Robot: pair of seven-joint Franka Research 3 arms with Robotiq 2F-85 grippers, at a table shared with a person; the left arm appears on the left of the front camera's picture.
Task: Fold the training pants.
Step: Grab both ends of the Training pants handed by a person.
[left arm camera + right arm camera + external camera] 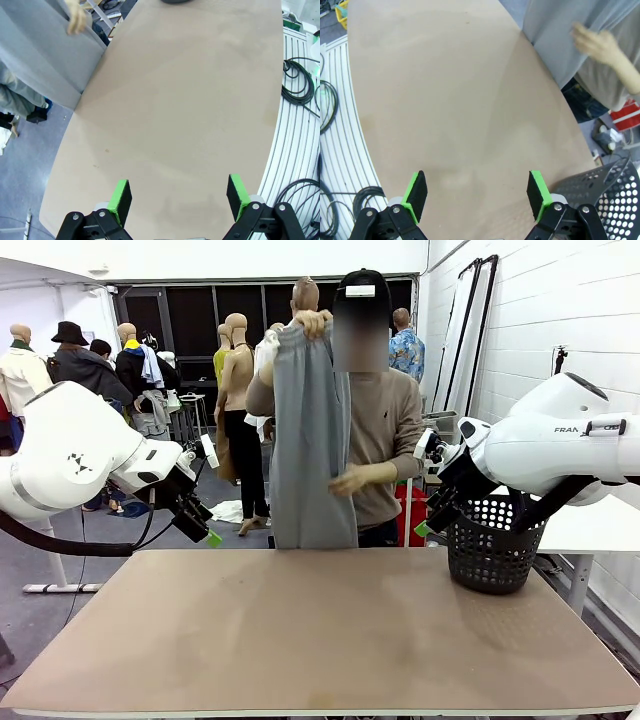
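Note:
The training pants (310,440) are light grey and hang lengthwise in the air beyond the table's far edge, held up by a person; one hand (313,324) grips the top, the other (352,480) rests against the cloth lower down. The same grey cloth shows as the pants (45,55) at the left wrist view's upper left and as the pants (570,35) at the right wrist view's upper right. My left gripper (212,536) hovers open over the table's far-left corner, its fingers (120,197) wide apart. My right gripper (424,529) hangs open at the far right beside the basket, nothing between its pads (537,192).
A black perforated basket (492,548) stands on the table's far right corner. The brown tabletop (320,630) lies bare between the arms. Cables (300,85) lie on the floor past the table's edge. Mannequins stand in the background behind the person.

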